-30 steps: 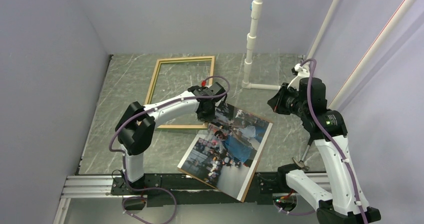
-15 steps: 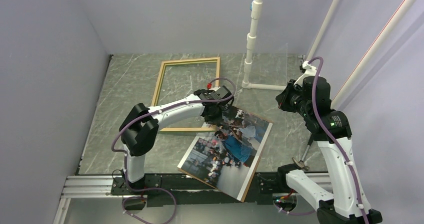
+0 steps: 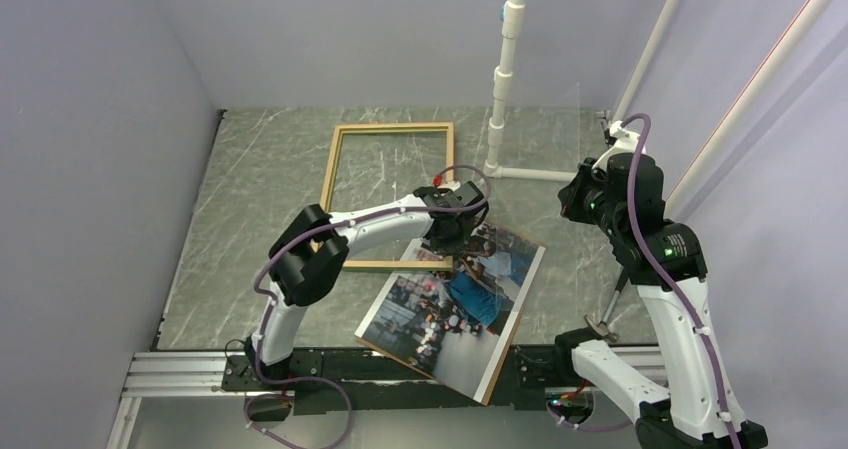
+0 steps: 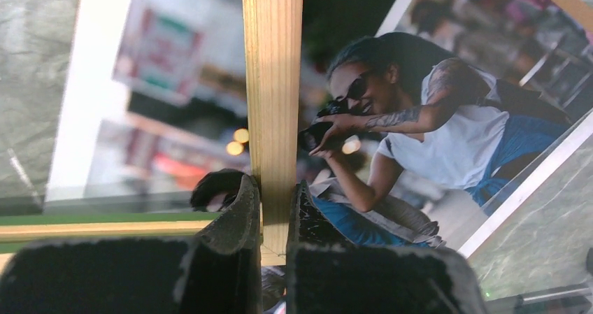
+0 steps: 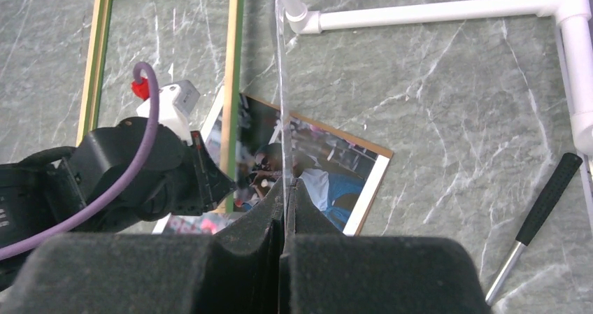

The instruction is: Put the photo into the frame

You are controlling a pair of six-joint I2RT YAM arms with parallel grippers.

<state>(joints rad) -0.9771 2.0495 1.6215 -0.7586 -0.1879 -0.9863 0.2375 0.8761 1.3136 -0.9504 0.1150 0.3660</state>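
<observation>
From above, my left claw (image 3: 447, 237) clamps the frame (image 3: 395, 126) near its near right corner. The frame lies mid-worktop (image 3: 260, 189) toward the far edge, overlapping the photo (image 3: 450, 304), which overhangs the near edge.

Left wrist: my claw (image 4: 274, 195) is closed on the wooden rail (image 4: 273, 83), over the photo (image 4: 419, 132).

Right wrist: my right claw (image 5: 285, 195) pinches a clear pane (image 5: 280, 83) edge-on.

A pale natural-wood frame (image 3: 392, 127), green along its inner edge, and a white-bordered photo (image 3: 455, 304) dominated by blues, at centre on a grey-green, white-veined marble surface (image 3: 260, 199).
</observation>
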